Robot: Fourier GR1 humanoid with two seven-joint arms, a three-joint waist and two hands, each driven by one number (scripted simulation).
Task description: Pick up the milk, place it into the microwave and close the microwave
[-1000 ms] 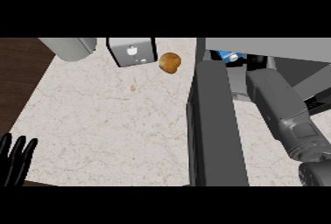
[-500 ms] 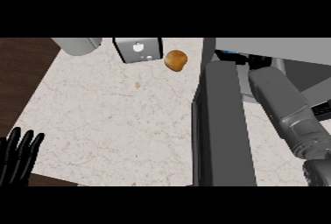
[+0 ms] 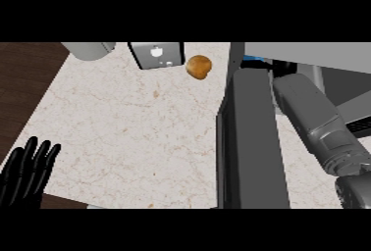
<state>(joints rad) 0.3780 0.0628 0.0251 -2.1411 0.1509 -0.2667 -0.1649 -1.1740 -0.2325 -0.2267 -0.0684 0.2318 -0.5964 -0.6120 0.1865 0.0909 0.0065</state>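
Head view: versus half a second back, the scene is almost unchanged in frame and the right forearm [image 3: 319, 122] is still reaching into the microwave [image 3: 304, 51]; its hand is hidden, finger state unknown. Left hand [image 3: 25, 171] is resting lower left, fingers straight, holding nothing. Milk [image 3: 253, 59] is showing only as a blue sliver at the microwave mouth. One open door [image 3: 250, 147], one potato [image 3: 198, 66], one toaster [image 3: 156, 54] at top.

Brown potato [image 3: 198, 67] beside grey toaster [image 3: 156, 55]; pale canister [image 3: 88, 49] far-left.
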